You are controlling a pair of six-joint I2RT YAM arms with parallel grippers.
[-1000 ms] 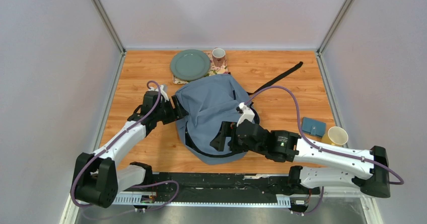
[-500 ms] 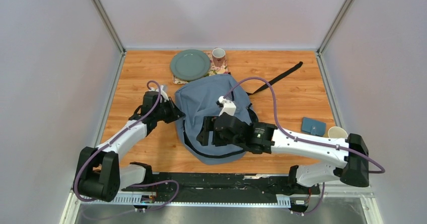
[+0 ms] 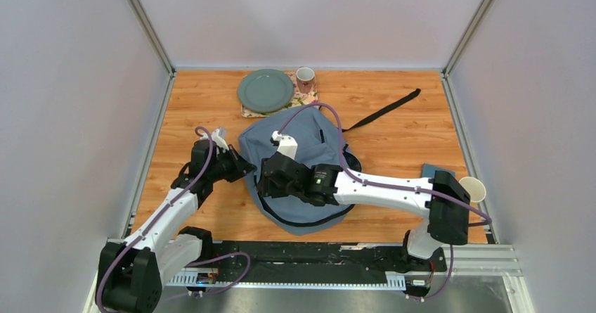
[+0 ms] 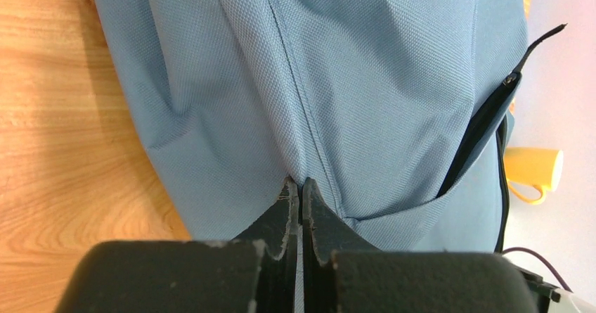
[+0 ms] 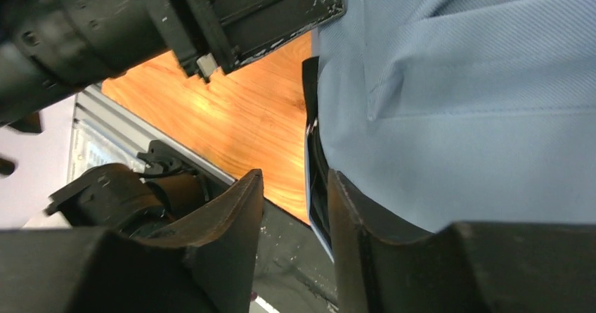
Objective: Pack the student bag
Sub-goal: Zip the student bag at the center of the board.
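Starting at the near edge: left gripper clenched, fingertips pressed together on a fold of the student bag at a seam on its left side. Creases in the fabric run into the pinch. Right gripper sits just beside it at the bag's near-left edge, released, with a clear gap between the jaws. The bag's dark zip edge lies in that gap close to one finger, and the other finger is clear of it, so nothing is clamped. The bag lies flat on the wooden table, about mid-table and a little left of centre, with the right arm reaching across its near half. On the right side, a blue wallet is partly hidden behind the right arm, with a yellow mug near it by the wall. A black strap trails from the bag's far right corner toward the far right. At the far edge, a grey-green plate rests on a floral mat, with a mug just beside the plate.
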